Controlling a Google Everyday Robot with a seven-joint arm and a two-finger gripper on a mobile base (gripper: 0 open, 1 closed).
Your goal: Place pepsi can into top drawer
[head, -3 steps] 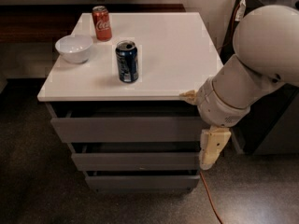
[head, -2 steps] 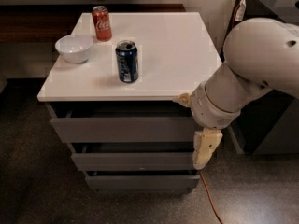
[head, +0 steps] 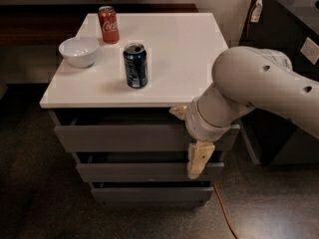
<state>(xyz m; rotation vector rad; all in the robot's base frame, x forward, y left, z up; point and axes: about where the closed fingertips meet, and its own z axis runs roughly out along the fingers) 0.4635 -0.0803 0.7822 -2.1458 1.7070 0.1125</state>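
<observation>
The pepsi can [head: 135, 65], dark blue with a silver top, stands upright near the middle of the white cabinet top [head: 189, 59]. The top drawer [head: 119, 137] is the uppermost grey front just under that top; its inside does not show. My gripper [head: 198, 158] hangs at the end of the thick pale arm [head: 249, 91], in front of the right end of the drawer fronts, below the top's front edge. It is well right of and below the can and holds nothing that I can see.
A red Coca-Cola can [head: 108, 24] stands at the back left of the top, with a white bowl [head: 79, 51] in front of it. Two lower grey drawers [head: 134, 172] sit beneath. A dark cabinet [head: 294, 29] stands to the right, and an orange cable [head: 224, 213] lies on the floor.
My arm and gripper have moved left, from beside the cabinet's right side to in front of the right end of the drawer fronts. The cans and bowl have not moved.
</observation>
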